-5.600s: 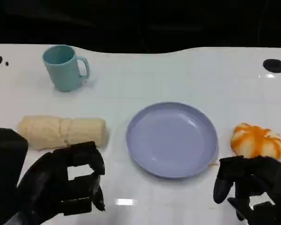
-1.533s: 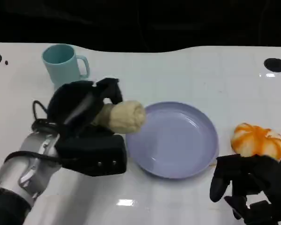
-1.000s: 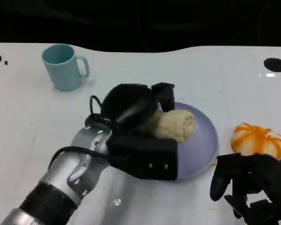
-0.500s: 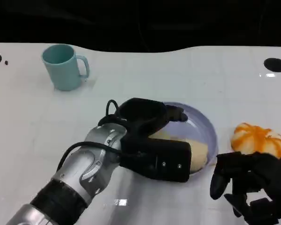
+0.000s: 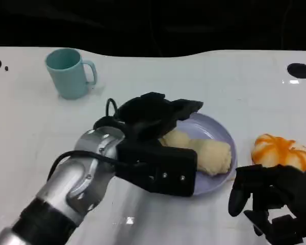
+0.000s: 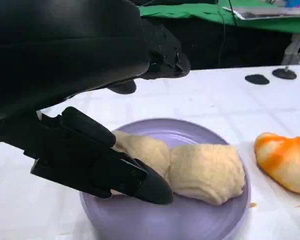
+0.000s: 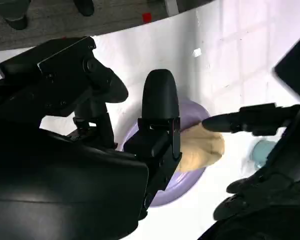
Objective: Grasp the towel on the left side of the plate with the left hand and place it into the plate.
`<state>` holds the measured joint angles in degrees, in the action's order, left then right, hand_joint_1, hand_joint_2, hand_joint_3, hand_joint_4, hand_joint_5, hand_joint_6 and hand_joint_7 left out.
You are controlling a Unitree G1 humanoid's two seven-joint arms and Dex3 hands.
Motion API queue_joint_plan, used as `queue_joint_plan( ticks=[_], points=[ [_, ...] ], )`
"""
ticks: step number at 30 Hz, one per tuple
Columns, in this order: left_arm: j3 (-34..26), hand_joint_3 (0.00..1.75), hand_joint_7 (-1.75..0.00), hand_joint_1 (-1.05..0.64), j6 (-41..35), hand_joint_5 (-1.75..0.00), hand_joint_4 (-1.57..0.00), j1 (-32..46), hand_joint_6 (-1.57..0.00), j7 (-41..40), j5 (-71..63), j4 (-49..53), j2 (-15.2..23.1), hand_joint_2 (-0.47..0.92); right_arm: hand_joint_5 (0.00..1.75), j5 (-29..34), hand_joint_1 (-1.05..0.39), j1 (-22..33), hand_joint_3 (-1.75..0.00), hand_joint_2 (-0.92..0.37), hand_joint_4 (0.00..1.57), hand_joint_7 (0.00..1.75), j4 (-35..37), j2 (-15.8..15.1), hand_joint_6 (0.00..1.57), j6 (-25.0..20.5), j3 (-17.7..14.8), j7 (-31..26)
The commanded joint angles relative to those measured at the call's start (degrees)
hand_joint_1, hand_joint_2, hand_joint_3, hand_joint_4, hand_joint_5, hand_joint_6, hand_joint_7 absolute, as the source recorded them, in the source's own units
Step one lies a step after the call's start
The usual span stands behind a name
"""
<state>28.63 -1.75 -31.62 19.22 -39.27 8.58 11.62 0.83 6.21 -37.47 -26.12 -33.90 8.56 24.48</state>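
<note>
The rolled cream towel point(image 5: 206, 154) lies inside the lavender plate point(image 5: 222, 132), across its middle. My left hand point(image 5: 153, 115) hovers over the plate's left half, fingers spread apart above the towel and holding nothing. In the left wrist view the towel point(image 6: 205, 172) rests on the plate point(image 6: 190, 225), and one finger of my left hand point(image 6: 80, 60) lies along its near end. My right hand point(image 5: 273, 201) hovers over the table's front right, its fingers curled around nothing. The right wrist view shows my right hand point(image 7: 90, 150), the towel point(image 7: 202, 147) and the plate point(image 7: 192, 109).
A teal mug point(image 5: 69, 72) stands at the back left. An orange-and-white soft object point(image 5: 280, 152) lies right of the plate, close to my right hand. A black spot point(image 5: 298, 70) marks the white table at the far right.
My left hand carried the towel from the plate's left over the plate, set it down, then spread its fingers and lifted slightly. The right hand stayed put.
</note>
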Motion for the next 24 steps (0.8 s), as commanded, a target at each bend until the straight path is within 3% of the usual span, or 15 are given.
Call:
queue_joint_plan(
  ticks=[1,6,7,14,15,17,19,20,22,24],
  points=[
    [-4.6,0.08,-0.06,-0.63,-2.3,-0.59,-0.09,4.0,-0.25,4.3,5.4,-6.9,2.9,0.92,1.7,0.0,0.03,-0.4,-1.06,-0.59,0.68,1.44,-0.2,-0.5,0.66,-0.2,-0.3,0.0],
    [-11.4,0.11,-0.1,-0.52,-5.4,-0.68,-0.25,9.2,-0.36,8.0,16.4,-13.8,3.2,0.92,1.69,-0.1,0.03,-0.5,-1.06,-0.59,0.69,1.44,0.3,-0.5,0.67,0.5,-0.5,0.1],
    [-13.3,0.13,-0.14,-0.46,-6.7,-0.73,-0.36,10.7,-0.46,9.1,19.9,-15.8,3.0,0.92,1.7,0.0,0.03,-0.5,-1.07,-0.59,0.69,1.44,0.3,-0.5,0.67,0.6,-0.4,0.1],
    [-22.8,0.27,-0.31,-0.22,-18.1,-0.91,-0.72,21.7,-0.87,9.6,38.6,-28.6,-0.6,0.92,1.71,-0.1,0.03,-0.7,-1.07,-0.59,0.68,1.45,-0.4,-0.4,0.67,-0.9,-0.3,0.1],
    [-24.0,0.37,-0.35,-0.21,-19.5,-0.94,-0.76,23.7,-0.92,8.9,40.5,-30.5,-1.2,0.88,1.71,-0.1,0.03,-0.7,-1.07,-0.59,0.68,1.45,-0.4,-0.4,0.67,-0.8,-0.2,0.1],
    [-25.6,0.82,-0.48,-0.18,-22.6,-1.04,-0.82,26.6,-0.97,7.5,42.9,-33.9,-1.7,0.65,1.71,-0.1,0.04,-0.7,-1.06,-0.59,0.68,1.45,-0.4,-0.5,0.67,-0.6,-0.2,0.1],
    [-27.4,1.06,-0.65,-0.17,-27.2,-1.14,-0.83,28.8,-0.94,6.2,46.0,-37.3,-2.3,0.54,1.7,-0.1,0.04,-0.8,-1.06,-0.59,0.69,1.45,-0.3,-0.5,0.67,-0.6,-0.2,0.1],
    [-29.1,1.19,-0.84,-0.15,-30.8,-1.29,-0.81,30.3,-0.9,5.5,48.8,-39.6,-3.0,0.5,1.7,-0.1,0.04,-1.0,-1.05,-0.59,0.69,1.45,-0.2,-0.5,0.67,-0.6,-0.1,0.1],
    [-32.0,1.32,-1.15,-0.11,-36.3,-1.48,-0.8,33.1,-0.84,4.2,53.6,-43.8,-3.8,0.47,1.69,-0.1,0.04,-1.2,-1.05,-0.59,0.7,1.45,-0.1,-0.4,0.68,-0.7,0.0,0.2],
    [-34.2,1.32,-1.29,-0.1,-40.2,-1.56,-0.83,35.5,-0.82,3.6,57.6,-46.9,-3.6,0.49,1.69,-0.1,0.03,-1.4,-1.05,-0.59,0.7,1.44,-0.3,-0.4,0.68,-1.2,0.1,0.2]
  ],
)
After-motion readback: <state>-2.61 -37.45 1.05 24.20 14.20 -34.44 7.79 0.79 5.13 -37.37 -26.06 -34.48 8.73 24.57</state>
